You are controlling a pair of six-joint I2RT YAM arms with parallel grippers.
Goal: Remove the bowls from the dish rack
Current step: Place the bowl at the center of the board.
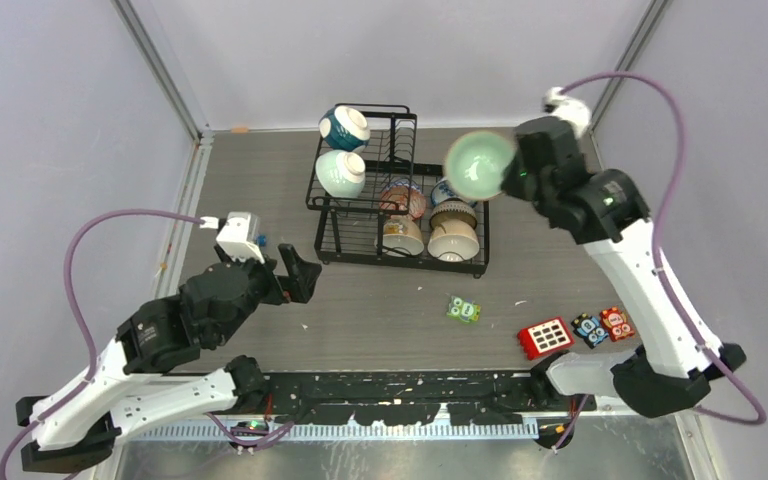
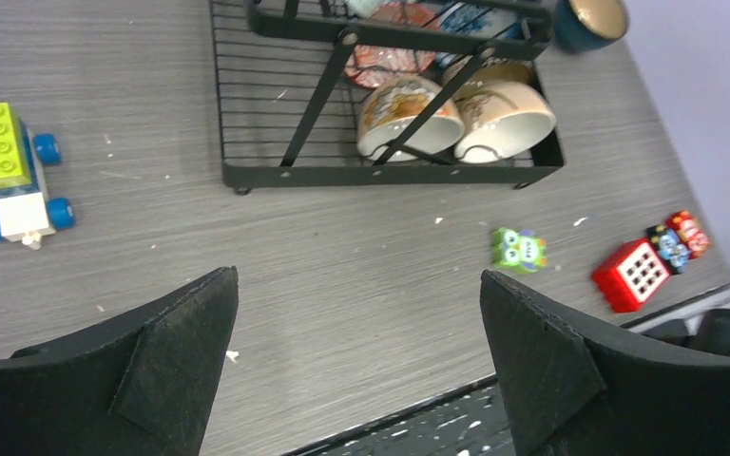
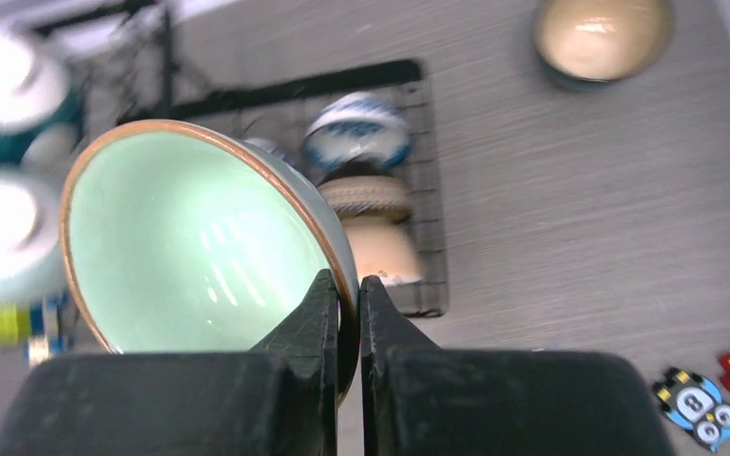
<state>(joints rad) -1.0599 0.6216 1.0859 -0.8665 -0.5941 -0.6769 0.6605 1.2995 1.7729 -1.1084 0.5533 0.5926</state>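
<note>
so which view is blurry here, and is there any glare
right wrist: the dish rack is smeared and the pale bowl at the left edge is washed out, while the mint green bowl is sharp with pale glare streaks inside; top external: that bowl looks slightly soft; left wrist: crisp throughout

We find the dish rack (image 1: 352, 240) toward the back middle of the table (image 1: 380, 320). In its raised upper basket, on the left, sit two bowls, the rear bowl (image 1: 344, 127) directly behind the nearer bowl (image 1: 341, 173). In the lower tray to the right lie at least five more, in two front-to-back rows. Above the rack's right edge hangs the held bowl (image 1: 480, 165), its rim pinched in the right gripper (image 3: 349, 323). A lone bowl (image 3: 604, 36) stands on the table off the rack's back right corner, apart from it. A wheeled block toy (image 2: 9, 171) lies left of the rack. A small toy (image 1: 463, 309) lies before the rack, and further right a gridded block (image 1: 545, 337) sits beside two little toys (image 1: 603, 325).
</note>
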